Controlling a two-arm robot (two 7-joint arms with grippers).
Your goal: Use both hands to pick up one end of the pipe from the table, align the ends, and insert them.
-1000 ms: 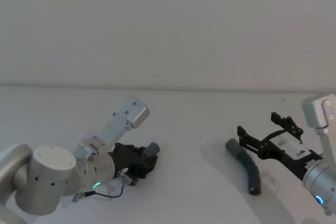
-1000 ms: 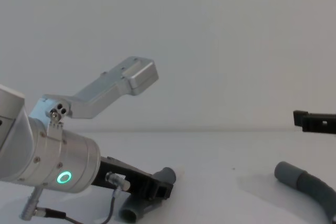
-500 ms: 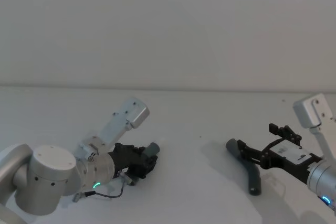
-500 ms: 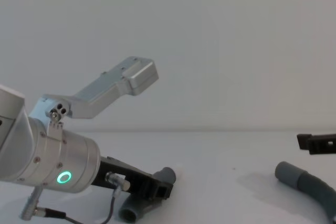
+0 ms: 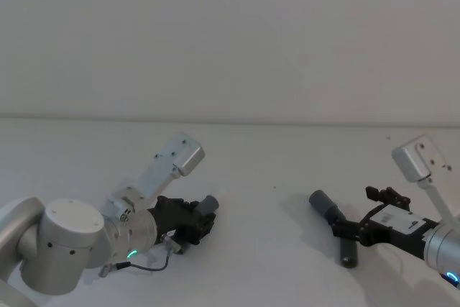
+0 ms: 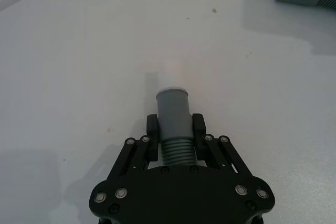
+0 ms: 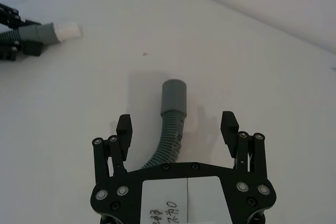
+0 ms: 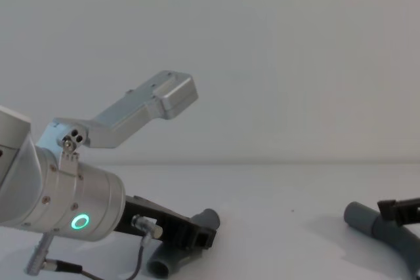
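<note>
White table (image 5: 273,170) runs under both arms in the head view; the right gripper (image 5: 357,212) straddles the right hose piece (image 5: 332,215). Left wrist view: the left gripper (image 6: 175,125) clamps the left hose piece (image 6: 176,149) by the rear of its white-tipped cuff (image 6: 173,103). Right wrist view: fingers (image 7: 124,127) stand wide beside the ribs; centre them behind the plain cuff (image 7: 174,97) before you close. Chest view: that cuff rests on the table.

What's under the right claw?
The right hose lies on the table between the open fingers of the right claw, untouched; its rear end is covered by the claw's body. The left claw grips the other hose.
</note>
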